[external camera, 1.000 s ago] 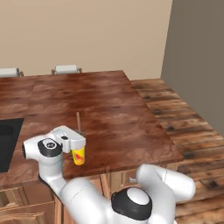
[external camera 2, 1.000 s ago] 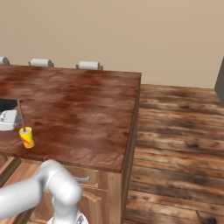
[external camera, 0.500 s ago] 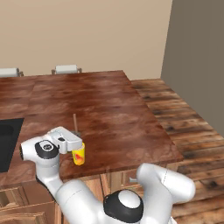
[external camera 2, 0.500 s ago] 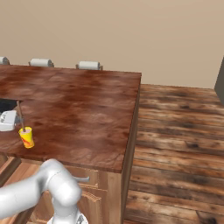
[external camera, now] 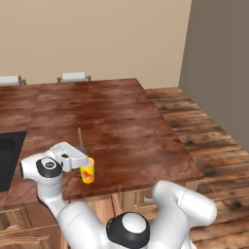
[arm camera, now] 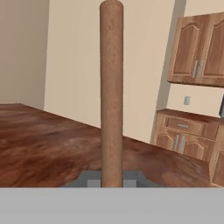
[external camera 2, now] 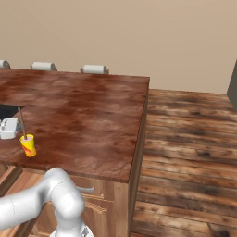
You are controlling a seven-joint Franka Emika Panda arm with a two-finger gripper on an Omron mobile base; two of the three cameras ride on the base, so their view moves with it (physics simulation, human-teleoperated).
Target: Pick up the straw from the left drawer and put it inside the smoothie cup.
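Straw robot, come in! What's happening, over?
Fingers shut on straw, held upright. Smoothie cup on counter right beside it, straw not in. Nothing blocking.

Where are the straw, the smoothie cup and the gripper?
straw (arm camera: 111, 96): hand view, middle of its shaft.
smoothie cup (external camera: 87, 170): left base view, yellow side wall.
gripper (external camera: 81, 151): left base view, fingertips around the straw.

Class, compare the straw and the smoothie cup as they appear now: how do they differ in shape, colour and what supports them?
Shape: the straw is a very thin straight stick, while the smoothie cup is a short, wide cylinder.
Colour: the straw is plain tan-brown; the smoothie cup is yellow with a red mark.
Support: the straw is held upright by the gripper, while the smoothie cup stands on the wooden counter.
Both are upright, near the counter's front edge.
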